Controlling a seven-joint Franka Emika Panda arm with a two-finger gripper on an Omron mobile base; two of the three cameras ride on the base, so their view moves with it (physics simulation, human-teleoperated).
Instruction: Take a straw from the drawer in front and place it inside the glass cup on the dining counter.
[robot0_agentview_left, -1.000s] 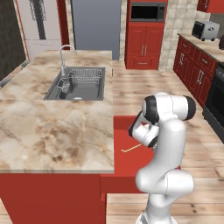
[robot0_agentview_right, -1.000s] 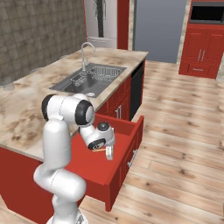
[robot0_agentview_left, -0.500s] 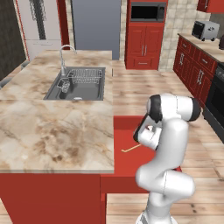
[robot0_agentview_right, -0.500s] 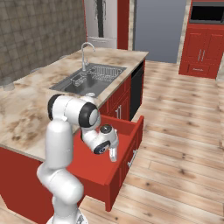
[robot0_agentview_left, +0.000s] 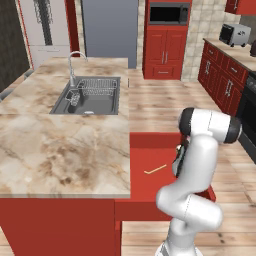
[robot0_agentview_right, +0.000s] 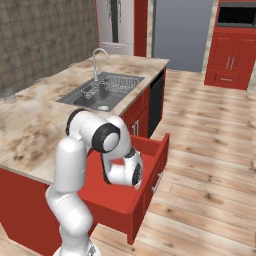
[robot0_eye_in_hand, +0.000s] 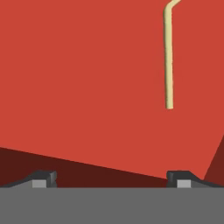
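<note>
Beige-and-brown marble covers the dining counter tabletop (robot0_agentview_left: 60, 150), which occupies the left half of the left base view, with a steel sink (robot0_agentview_left: 90, 97) set in its upper part. The red drawer (robot0_agentview_left: 150, 170) is pulled open at centre right of that view, beside the tabletop edge. The white arm is bent down over the drawer, and the jaws (robot0_eye_in_hand: 111, 178) are seen at the bottom of the hand view, spread fully apart and holding nothing.

The straw (robot0_eye_in_hand: 168, 57) lies flat on the drawer floor. In the hand view it is placed in the upper right, its long axis running nearly top to bottom, with a bend at the upper end. It lies ahead of the jaws and nearly in line with the right fingertip, well apart from both tips.

A shift toward the upper right is judged necessary before closing. The glass cup cannot be made out with certainty; the gripper is hidden behind the arm in the left base view.
</note>
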